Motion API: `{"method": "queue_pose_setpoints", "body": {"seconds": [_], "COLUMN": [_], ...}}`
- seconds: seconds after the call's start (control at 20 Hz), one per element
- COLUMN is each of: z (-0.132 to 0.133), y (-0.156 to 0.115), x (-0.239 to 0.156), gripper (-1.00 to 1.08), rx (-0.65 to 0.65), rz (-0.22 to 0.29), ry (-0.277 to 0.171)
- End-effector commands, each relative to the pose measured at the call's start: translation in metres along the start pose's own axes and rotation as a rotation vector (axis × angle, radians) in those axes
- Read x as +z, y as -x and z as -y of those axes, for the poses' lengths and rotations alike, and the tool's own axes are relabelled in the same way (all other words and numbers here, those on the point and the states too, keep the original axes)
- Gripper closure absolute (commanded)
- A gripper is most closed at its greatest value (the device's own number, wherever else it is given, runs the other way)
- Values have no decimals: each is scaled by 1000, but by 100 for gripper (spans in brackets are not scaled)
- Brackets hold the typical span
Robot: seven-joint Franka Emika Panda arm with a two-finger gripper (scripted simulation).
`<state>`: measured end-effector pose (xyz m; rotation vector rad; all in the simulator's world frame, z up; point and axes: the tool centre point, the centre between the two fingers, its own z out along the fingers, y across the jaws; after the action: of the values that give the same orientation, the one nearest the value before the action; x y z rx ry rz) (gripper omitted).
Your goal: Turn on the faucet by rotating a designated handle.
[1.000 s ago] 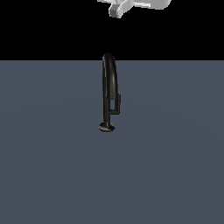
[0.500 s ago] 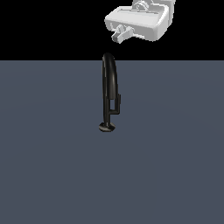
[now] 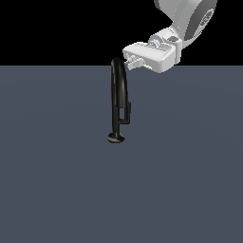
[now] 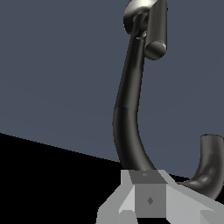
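Observation:
The faucet [image 3: 117, 95] is a tall glossy black tap with an arched spout, standing on a small round base on the grey surface. The handle [image 3: 126, 112] is a short black L-shaped lever low on the stem, on the exterior view's right. My gripper [image 3: 133, 61] hangs at the top of the arch, just to its right, well above the handle, with its jaws together and holding nothing. In the wrist view the faucet's stem [image 4: 131, 96] runs away from my gripper [image 4: 148, 192] to the handle [image 4: 155, 30] far beyond it.
The grey surface [image 3: 57, 180] spreads flat around the faucet. The white arm [image 3: 190, 19] comes in from the upper part of the exterior view's right. The spout's open end [image 4: 211, 159] curls close beside my gripper in the wrist view.
My gripper has come down from the top of the exterior view to the level of the arch's top. The faucet and handle have not moved.

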<state>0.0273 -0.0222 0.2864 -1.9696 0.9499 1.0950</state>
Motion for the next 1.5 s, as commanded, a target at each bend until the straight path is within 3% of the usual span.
{"method": "queue_pose_setpoints", "body": {"seconds": [0.0, 0.45, 0.8, 1.1, 1.45], "z": [4, 12, 13, 13, 13], "y": [-19, -90, -128, -144, -145], "x": [2, 20, 36, 44, 46], "gripper": [108, 108, 108, 108, 108], "rx": [42, 199, 288, 326, 328], "rz": [53, 242, 347, 391, 394], "ry": [-43, -203, -293, -330, -333]}}
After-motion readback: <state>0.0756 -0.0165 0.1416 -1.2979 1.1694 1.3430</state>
